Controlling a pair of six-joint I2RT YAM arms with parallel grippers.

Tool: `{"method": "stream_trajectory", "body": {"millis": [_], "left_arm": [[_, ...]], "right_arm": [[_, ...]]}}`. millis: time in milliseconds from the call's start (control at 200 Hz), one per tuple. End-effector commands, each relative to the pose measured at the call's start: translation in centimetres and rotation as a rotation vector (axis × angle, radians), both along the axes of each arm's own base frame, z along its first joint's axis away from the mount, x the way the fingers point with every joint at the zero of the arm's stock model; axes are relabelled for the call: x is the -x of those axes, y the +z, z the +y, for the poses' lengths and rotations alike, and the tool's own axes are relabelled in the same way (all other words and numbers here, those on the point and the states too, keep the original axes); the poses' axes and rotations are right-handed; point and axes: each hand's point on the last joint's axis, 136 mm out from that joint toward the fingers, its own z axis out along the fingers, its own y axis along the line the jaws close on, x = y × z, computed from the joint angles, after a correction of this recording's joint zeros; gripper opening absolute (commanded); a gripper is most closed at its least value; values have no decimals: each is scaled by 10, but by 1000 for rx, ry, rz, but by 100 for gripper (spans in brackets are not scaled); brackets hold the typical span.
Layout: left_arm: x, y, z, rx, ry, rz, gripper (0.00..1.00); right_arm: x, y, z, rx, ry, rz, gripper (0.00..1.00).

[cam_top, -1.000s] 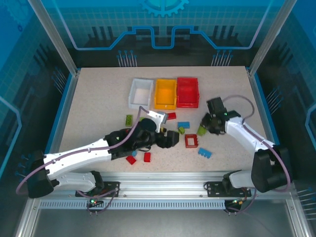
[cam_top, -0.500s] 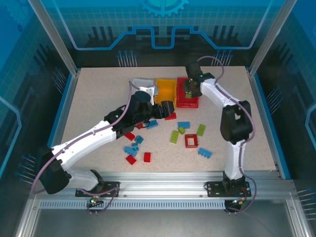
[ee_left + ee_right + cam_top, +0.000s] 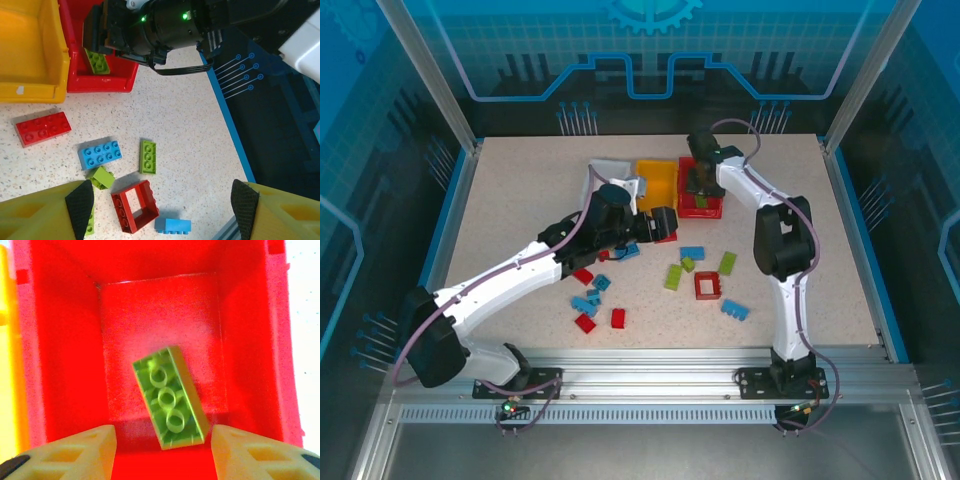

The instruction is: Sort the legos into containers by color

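Right pincer (image 3: 162,439) stands part-open and empty over the red bin (image 3: 65,340); a lime green brick (image 3: 170,397) is inside it, touching neither finger; left pincer (image 3: 162,205) gapes wide, holding nothing, above scattered legos (image 3: 101,153) on the desk (image 3: 185,120).

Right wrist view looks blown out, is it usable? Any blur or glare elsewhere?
Right wrist: the red bin is oversaturated, the table strip clips to white, and the green brick is soft but its underside tubes read. Left wrist: sharp, with short soft shadows beside the eight-stud blue brick. Top external: evenly lit, loose bricks small.
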Motion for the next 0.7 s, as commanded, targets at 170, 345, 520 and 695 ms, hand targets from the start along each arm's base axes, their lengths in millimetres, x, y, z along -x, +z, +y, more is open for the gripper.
{"method": "stream_trajectory", "body": {"millis": [170,345,520,695], "left_arm": [[40,-71,-32,-89,-30,228,67],[63,-121,-58,-207,-23,371,63],[69,-146,-81,-286,-41,419,61],[63,-166,-92,-333,-44,433,58]], "right_arm": [[81,139,-13,-49,9,-240,50],[186,132,-22,-146,106,-206,54],[280,114,-23,-340,200,-160,62],[332,109,-40,-407,174,-160,65]]}}
